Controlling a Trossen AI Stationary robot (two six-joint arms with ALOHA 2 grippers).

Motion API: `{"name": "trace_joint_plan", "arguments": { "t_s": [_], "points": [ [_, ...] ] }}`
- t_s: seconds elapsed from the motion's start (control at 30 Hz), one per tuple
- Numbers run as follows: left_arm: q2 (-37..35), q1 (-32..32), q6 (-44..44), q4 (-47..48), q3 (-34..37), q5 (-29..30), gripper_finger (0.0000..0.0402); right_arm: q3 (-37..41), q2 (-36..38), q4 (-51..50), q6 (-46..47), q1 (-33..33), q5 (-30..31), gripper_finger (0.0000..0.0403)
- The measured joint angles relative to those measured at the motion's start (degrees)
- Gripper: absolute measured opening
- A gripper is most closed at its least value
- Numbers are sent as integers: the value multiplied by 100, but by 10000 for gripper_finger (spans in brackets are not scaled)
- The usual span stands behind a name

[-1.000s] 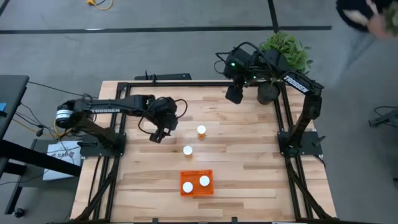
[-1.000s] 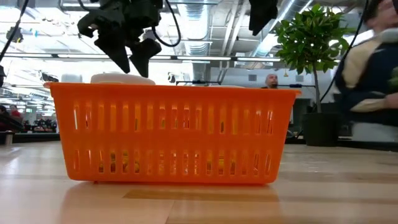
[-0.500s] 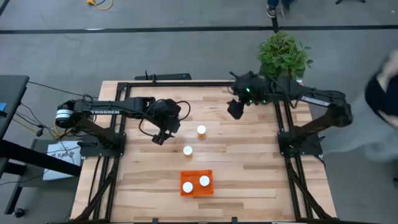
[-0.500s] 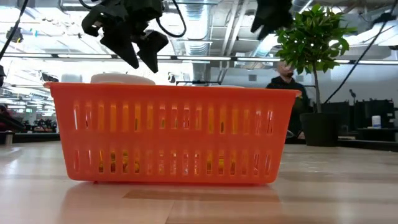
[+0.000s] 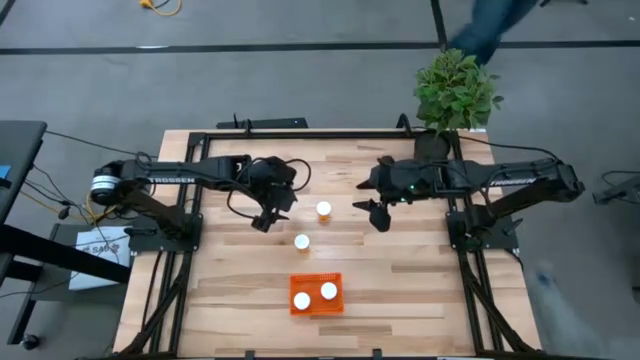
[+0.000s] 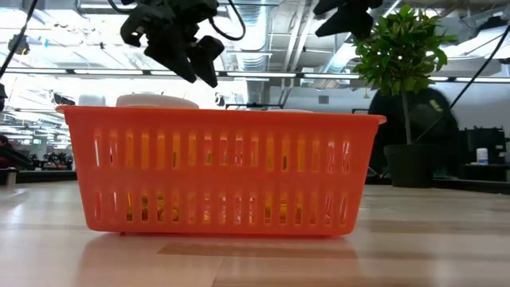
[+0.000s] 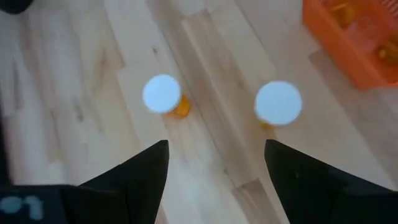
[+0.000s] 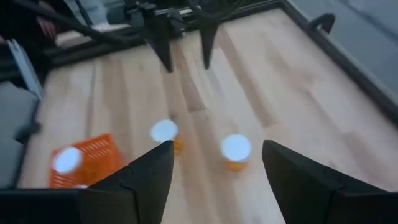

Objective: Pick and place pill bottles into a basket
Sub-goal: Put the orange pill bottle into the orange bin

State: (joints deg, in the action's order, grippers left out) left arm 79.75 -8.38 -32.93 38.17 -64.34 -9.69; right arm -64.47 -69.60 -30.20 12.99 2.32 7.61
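Orange basket [image 5: 316, 294] near front table edge, two white-capped bottles inside [image 5: 301, 300], [image 5: 328, 291]. High view: two more bottles mid-table [image 5: 323, 209], [image 5: 302, 241]; left gripper [image 5: 263, 219] and right gripper [image 5: 376, 213] flank them, above table. Low view: basket fills foreground. Wrist views: both grippers' fingers spread, empty.

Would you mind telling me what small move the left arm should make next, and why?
Probably lower the open left gripper toward the nearer loose pill bottle, then close. Two pill bottles stand on the table, two already sit in the basket, and the right gripper, also open, hovers by the other bottle.
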Motion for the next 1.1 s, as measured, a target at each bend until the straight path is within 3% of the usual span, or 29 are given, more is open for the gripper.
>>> {"name": "trace_joint_plan", "arguments": {
  "t_s": [0.2, 0.47, 0.77, 1.1],
  "points": [
    [268, 0, 185, -127, 0, -515, 256, 0, 2, -760, -634, -18, 162, 240],
    [297, 147, 377, -174, 0, -565, 256, 2, -80, -1870, -109, -19, 775, 240],
    [477, 330, 618, 66, 2, -607, 259, 2, -87, -1895, -96, -8, 798, 240],
    [474, 332, 668, 101, 0, -226, 259, 2, -87, -1949, -296, -9, 1072, 240]
  ]
}}
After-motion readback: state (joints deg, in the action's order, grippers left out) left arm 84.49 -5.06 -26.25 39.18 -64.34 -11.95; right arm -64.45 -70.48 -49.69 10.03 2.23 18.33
